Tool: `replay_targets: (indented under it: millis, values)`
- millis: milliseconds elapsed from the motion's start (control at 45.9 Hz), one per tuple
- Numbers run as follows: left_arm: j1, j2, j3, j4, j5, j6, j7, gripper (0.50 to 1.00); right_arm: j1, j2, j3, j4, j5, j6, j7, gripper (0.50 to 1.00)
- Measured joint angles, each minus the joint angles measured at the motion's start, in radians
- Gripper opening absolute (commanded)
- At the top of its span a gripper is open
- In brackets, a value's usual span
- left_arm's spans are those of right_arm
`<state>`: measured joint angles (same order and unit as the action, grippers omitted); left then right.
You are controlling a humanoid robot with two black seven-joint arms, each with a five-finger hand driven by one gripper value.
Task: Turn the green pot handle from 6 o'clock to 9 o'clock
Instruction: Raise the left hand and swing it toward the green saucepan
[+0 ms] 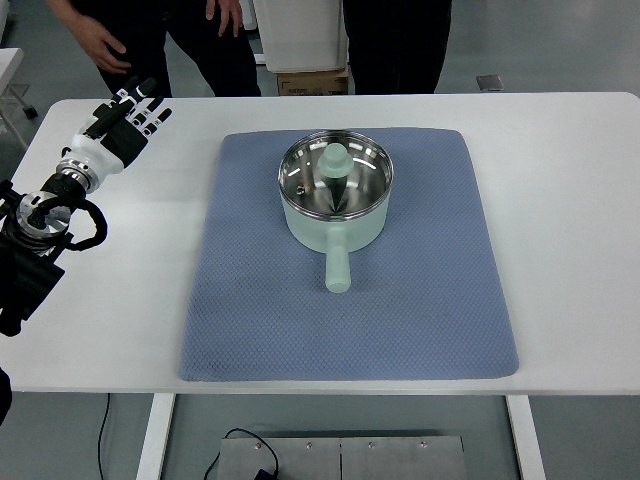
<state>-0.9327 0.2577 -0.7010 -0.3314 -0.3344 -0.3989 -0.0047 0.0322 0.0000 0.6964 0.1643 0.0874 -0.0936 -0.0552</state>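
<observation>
The worktop (560, 330) carries a blue mat (250, 330) — on it sits the lidded green pot (335, 195), handle (338, 268) toward the camera. Left hand (128, 125) hovers well apart, fingers spread, empty.

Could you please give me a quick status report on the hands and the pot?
Left robot hand open, raised at far left, holding nothing; right out of view. Green pot lidded on blue mat, handle at 6 o'clock. Nothing in the way.
</observation>
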Motion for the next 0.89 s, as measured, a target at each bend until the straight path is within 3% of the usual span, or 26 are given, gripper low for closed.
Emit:
replay_targets:
  millis: [894]
  values:
    - [-0.029,0.047,0.008,-0.004,0.010,0.009,0.001,1.000,0.000,0.000,0.000,0.000,0.000,0.000,0.000,1.000]
